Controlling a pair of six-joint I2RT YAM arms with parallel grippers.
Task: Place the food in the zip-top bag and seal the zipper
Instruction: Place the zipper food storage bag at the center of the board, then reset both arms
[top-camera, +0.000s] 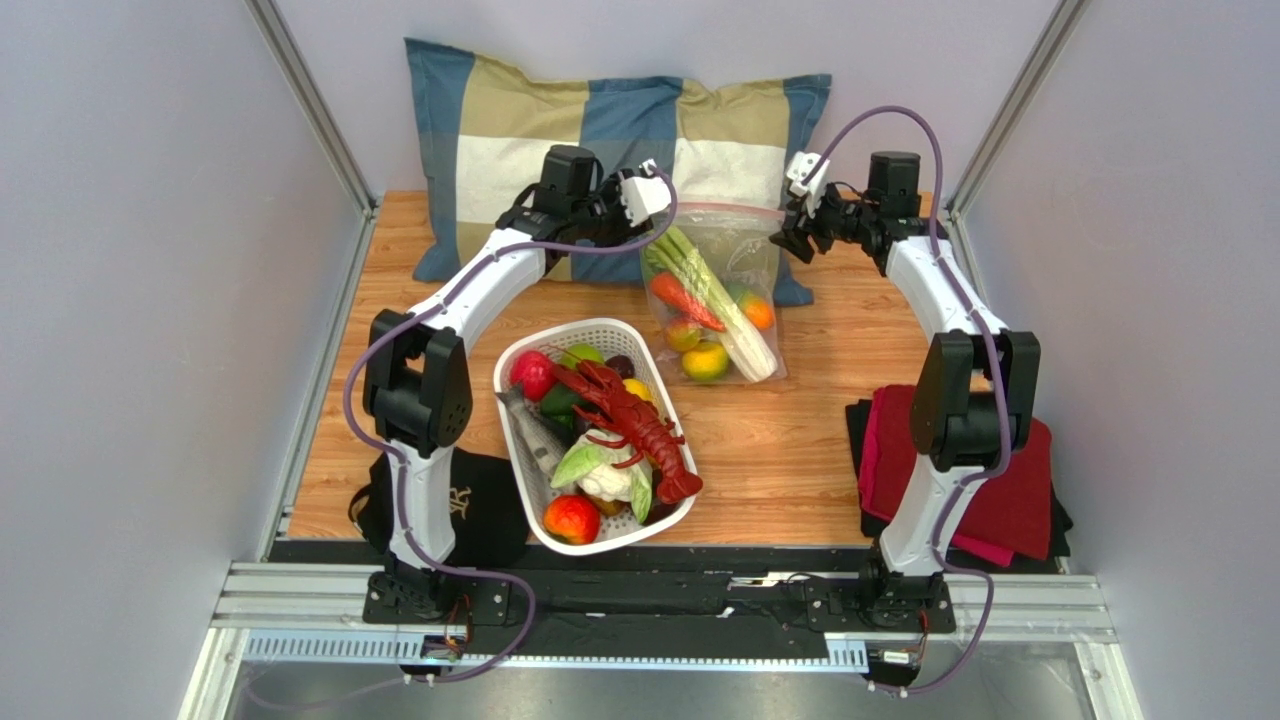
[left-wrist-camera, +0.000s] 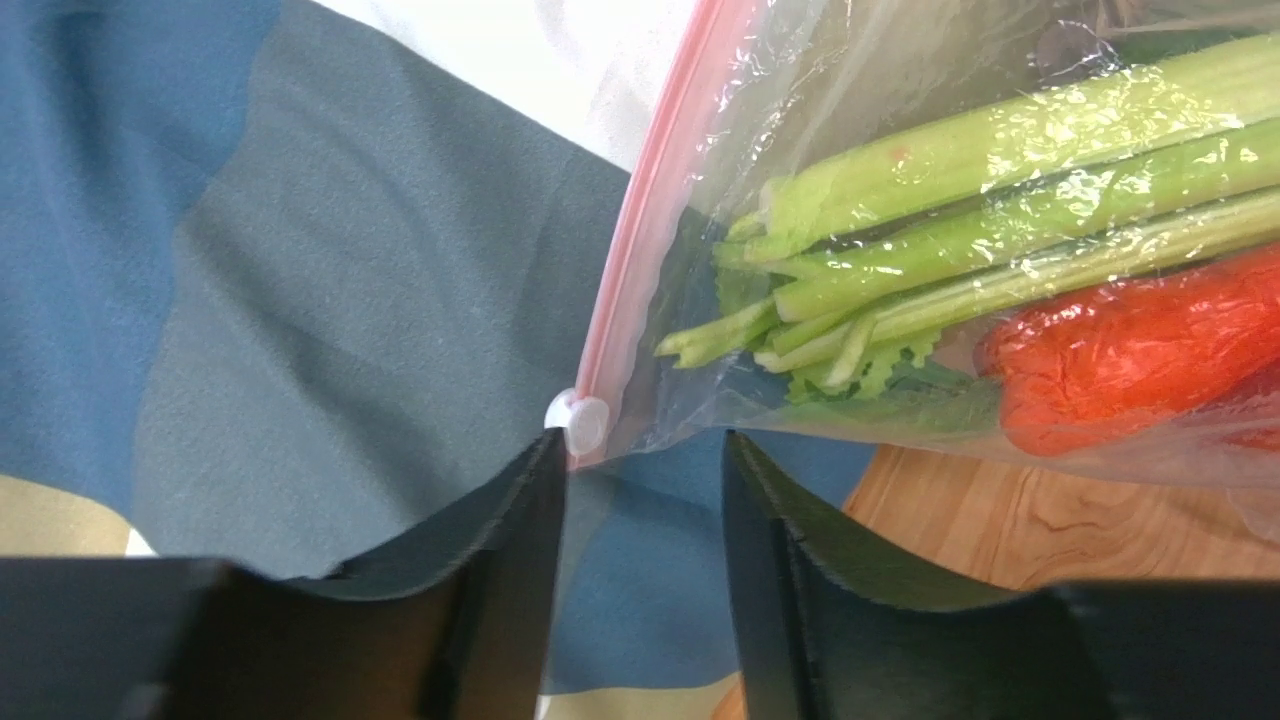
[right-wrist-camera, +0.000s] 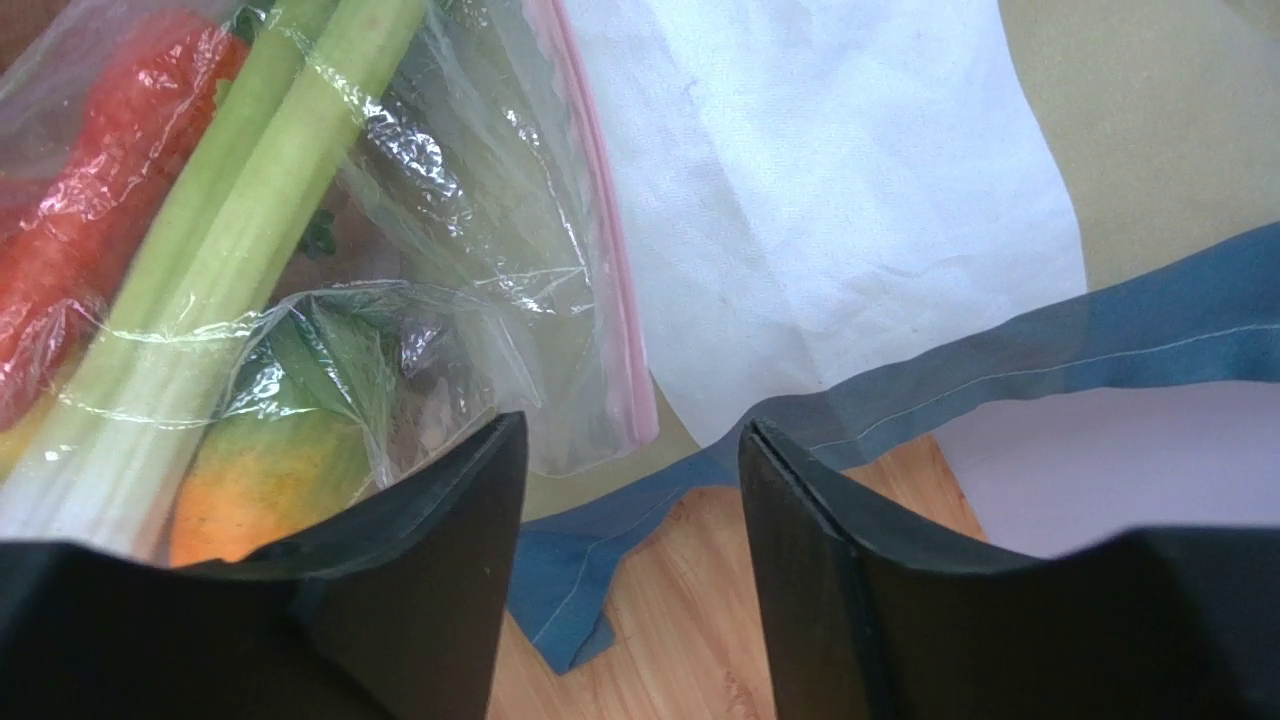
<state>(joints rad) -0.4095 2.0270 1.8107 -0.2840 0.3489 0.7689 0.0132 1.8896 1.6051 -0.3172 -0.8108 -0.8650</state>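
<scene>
Just beyond left fingers (left-wrist-camera: 496, 570), zipper (left-wrist-camera: 649, 210) end; right fingers (right-wrist-camera: 436, 570) beside other end; both pairs parted, empty

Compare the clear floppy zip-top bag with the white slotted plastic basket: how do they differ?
The clear zip-top bag is soft see-through film lying flat; the white slotted basket is stiff, opaque and open-topped. The bag's mouth rests on the checked pillow; the basket sits wholly on the wooden table. The bag holds a green stalk, the basket a red lobster. Both are containers, partly filled.

Clear zip-top bag (top-camera: 718, 293), pinkish-red zipper (left-wrist-camera: 655, 210)
</scene>
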